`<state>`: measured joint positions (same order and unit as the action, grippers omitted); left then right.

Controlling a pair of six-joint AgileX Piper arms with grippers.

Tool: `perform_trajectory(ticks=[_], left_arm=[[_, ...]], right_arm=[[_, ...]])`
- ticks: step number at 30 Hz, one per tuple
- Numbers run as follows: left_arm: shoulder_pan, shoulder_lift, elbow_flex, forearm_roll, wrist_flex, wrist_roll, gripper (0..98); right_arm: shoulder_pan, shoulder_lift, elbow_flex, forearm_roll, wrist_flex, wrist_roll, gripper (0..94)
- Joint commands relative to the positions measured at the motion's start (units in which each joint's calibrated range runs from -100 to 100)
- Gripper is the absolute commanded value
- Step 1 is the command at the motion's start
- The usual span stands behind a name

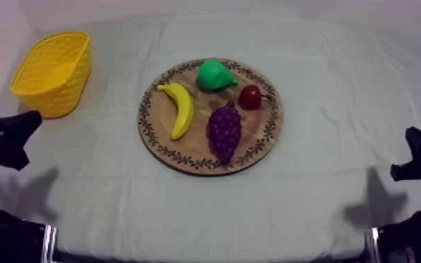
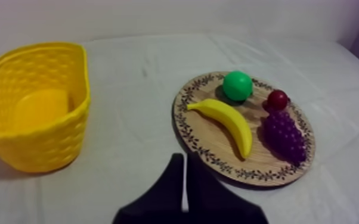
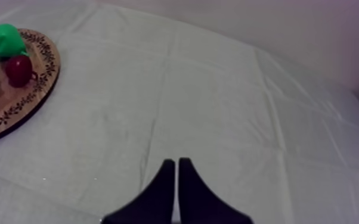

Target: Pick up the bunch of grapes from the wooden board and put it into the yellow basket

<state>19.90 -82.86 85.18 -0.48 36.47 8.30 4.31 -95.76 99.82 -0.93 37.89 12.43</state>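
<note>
Top view: grapes lying on the board, both grippers clenched

The bunch of grapes [image 1: 224, 131] is lying on the wooden board [image 1: 159, 136], in the board's near half, with its narrow end pointing at the near rim. Above it nothing is reaching in, so the top of the bunch is showing whole.

The banana [image 1: 180, 108] is lying on the board's left half, just beside the grapes, with a strip of wood showing between them. The small red fruit [image 1: 250, 97] is sitting close against the bunch's broad end, toward the board's right rim; I cannot tell whether the two are touching. The pear [image 1: 215, 75] is sitting at the board's far rim, between the banana's far tip and the red fruit.

The yellow basket [image 1: 63, 94] is standing upright well off the board's left and farther back, its mouth facing up. A broad stretch of the grey-white cloth [image 1: 325, 105] is running from the board's left rim to the basket, and more is spreading off the board's right and near rims.

The left gripper [image 2: 183, 164] is up in the air off the board's near left, close to the basket, its fingers pressing together into a narrow wedge around nothing. The right gripper [image 3: 176, 164] is resting well off the board's near right, its fingers likewise clenched on nothing.
</note>
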Motion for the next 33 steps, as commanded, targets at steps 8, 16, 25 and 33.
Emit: perform_trajectory(ticks=[8,16,25,33], left_arm=[[1.7,24.6,-30.5,3.45,19.2,-2.2,0.0],[3.4,43.0,-53.1,5.32,35.7,1.2,0.0],[8.1,59.3,-68.5,3.12,46.2,10.2,0.0],[14.6,73.1,-75.1,1.76,48.3,15.0,0.0]], right_arm=[[0.0,0.0,0.0,0.0,0.0,0.0,0.3],[0.0,0.0,0.0,0.0,0.0,0.0,0.3],[0.0,0.0,0.0,0.0,0.0,0.0,0.3],[0.0,0.0,0.0,0.0,0.0,0.0,0.3]])
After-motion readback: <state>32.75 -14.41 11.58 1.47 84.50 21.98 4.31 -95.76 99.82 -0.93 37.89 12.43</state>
